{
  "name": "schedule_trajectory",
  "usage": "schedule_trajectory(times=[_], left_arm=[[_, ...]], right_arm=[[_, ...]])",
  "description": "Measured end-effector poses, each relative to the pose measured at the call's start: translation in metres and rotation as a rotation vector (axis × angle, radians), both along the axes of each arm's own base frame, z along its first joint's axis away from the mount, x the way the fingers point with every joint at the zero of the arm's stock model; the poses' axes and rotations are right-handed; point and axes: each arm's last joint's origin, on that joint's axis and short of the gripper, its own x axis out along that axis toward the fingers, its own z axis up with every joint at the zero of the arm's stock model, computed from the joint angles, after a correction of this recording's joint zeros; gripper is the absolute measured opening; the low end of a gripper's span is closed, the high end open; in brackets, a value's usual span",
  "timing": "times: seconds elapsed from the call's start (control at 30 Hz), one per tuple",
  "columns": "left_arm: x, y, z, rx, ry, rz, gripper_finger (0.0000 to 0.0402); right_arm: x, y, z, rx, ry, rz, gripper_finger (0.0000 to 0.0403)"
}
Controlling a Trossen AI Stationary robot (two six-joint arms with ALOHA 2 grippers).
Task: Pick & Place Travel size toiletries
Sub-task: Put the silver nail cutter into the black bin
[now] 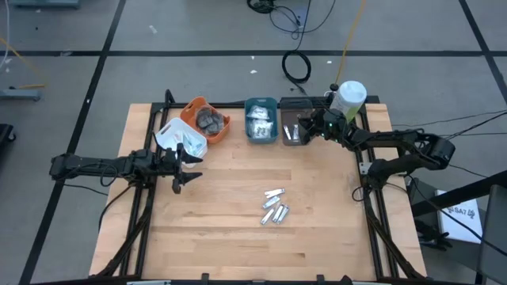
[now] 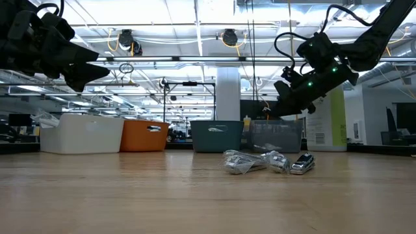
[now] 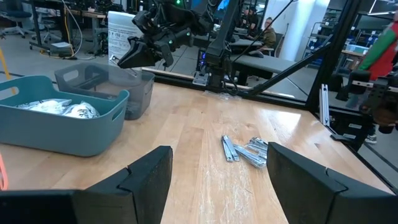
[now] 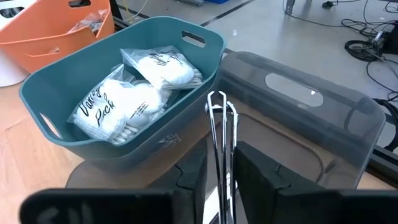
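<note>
High view: a wooden, plank-grained table (image 1: 238,229) carries four bins along its far edge. From left to right these are a white bin (image 1: 181,139), an orange bin (image 1: 204,119) holding dark grey round discs (image 1: 210,119), a teal bin (image 1: 261,120) and a translucent grey bin (image 1: 295,127). A tall white bottle (image 1: 348,98) with a green label stands just beside the grey bin.

Right gripper (image 4: 219,180): positioned above the grey bin. Its dark fingers are set narrow, with a thin, shiny silver nail clipper standing upright between them; the clipper's open, hooked end points away from the wrist. Whether the pads press on the clipper or merely flank it cannot be told.

Teal bin contents: white clear-wrapped packets (image 4: 134,93), soft and crinkled, printed with script lettering.

Loose silver nail clippers: a small cluster lies on the bare wood near the table centre, well apart from the bins. From table height they appear as glossy metal clippers in clear plastic wrapping.

Left gripper (image 1: 184,169): hovers above the table near the white bin. Its blocky dark fingers (image 3: 149,177) are spread wide and hold nothing.
</note>
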Motion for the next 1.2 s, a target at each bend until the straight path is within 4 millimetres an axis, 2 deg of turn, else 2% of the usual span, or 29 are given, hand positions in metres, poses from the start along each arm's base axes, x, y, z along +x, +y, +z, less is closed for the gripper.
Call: schedule_trajectory(times=[0.33, 1.07, 1.2], left_arm=[[0.0, 0.0, 0.0, 0.0, 0.0, 0.0, 0.0255], [0.0, 0.0, 0.0, 0.0, 0.0, 0.0, 0.0255], [0.0, 0.0, 0.0, 0.0, 0.0, 0.0, 0.0255]], right_arm=[[0.0, 0.0001, 0.0, 0.001, 0.0, 0.002, 0.0097], [0.0001, 0.0002, 0.0, 0.017, -0.013, -0.003, 0.0185], [0.0021, 0.0031, -0.0004, -0.036, 0.036, 0.092, 0.0196]])
